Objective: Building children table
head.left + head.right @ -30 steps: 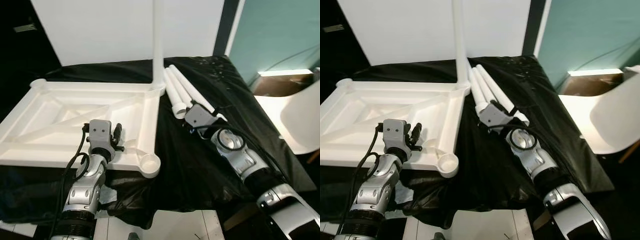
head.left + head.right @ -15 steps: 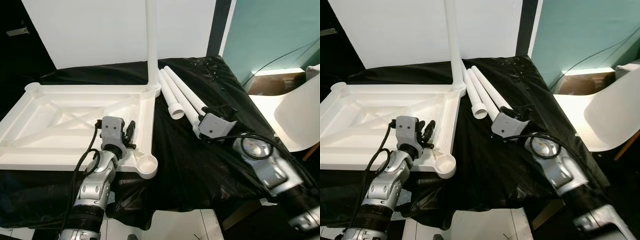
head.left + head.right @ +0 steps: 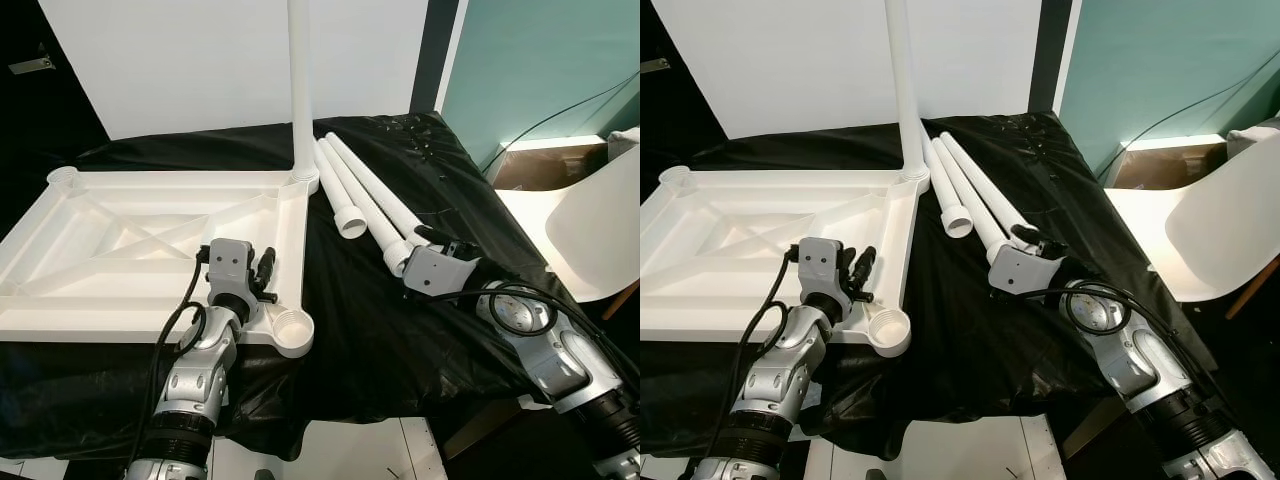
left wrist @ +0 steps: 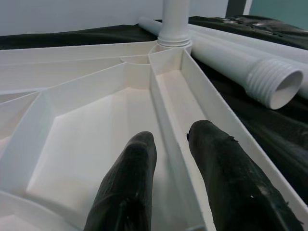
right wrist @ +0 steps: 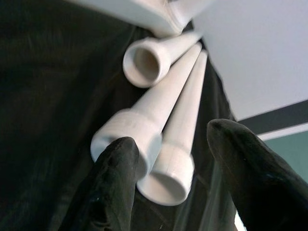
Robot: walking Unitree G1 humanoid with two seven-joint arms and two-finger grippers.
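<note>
Reaching toward the loose legs, the right gripper (image 5: 166, 168) has its fingers spread wide around the threaded ends of two of the white plastic tube legs (image 3: 372, 196) lying on the black cloth-covered bench (image 3: 400, 330); nothing is gripped yet. The left gripper (image 4: 168, 163) is parted narrowly, hovering above the upside-down white ribbed plastic tabletop (image 3: 120, 240) near its right edge, holding nothing firmly as far as I can tell.

Risks, as a judgement: the round legs lie touching side by side, so closing could catch two at once or nudge them into rolling off the cloth. The slick cloth may also let the tabletop slide while a leg is screwed in.

Counts: one tabletop; four legs, meaning one upright leg (image 3: 299, 80) already standing in the far right corner socket and three loose. The near right corner socket (image 3: 293, 328) is open. One white chair (image 3: 590, 240) stands on the right.
</note>
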